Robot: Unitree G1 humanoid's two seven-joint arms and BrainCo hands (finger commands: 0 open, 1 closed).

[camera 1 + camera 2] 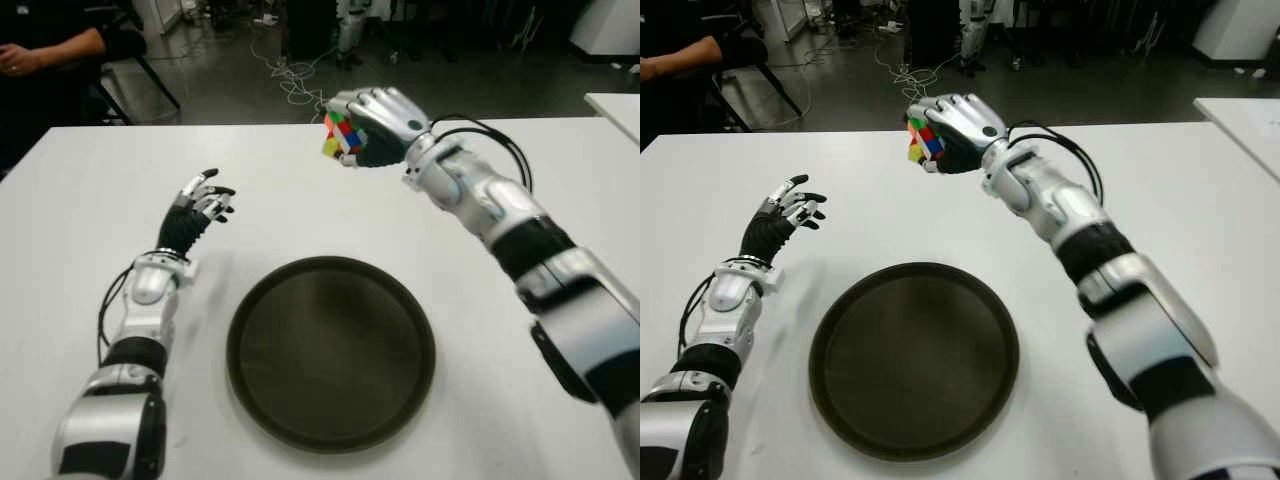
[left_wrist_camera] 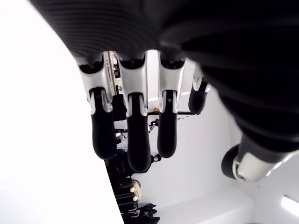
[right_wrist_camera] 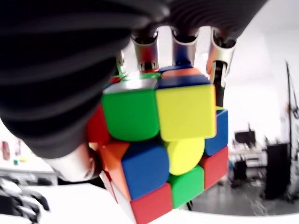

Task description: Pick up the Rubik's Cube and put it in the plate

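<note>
We are gripping the Rubik's Cube (image 1: 337,136) in our right hand (image 1: 375,125), lifted beyond the plate (image 1: 331,350), while our left hand (image 1: 198,212) is hovering open-fingered beside it.

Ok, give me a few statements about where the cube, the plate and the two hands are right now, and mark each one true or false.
1. The right hand grips the Rubik's Cube. True.
2. The cube already lies in the plate. False: it is held up near the table's far edge, beyond the plate, which holds nothing.
3. The left hand holds nothing. True: its fingers are loose, and it shows to the left of the plate.
4. The plate is white. False: it is dark and round.
5. A person's arm shows beyond the table's far left corner. True.
</note>
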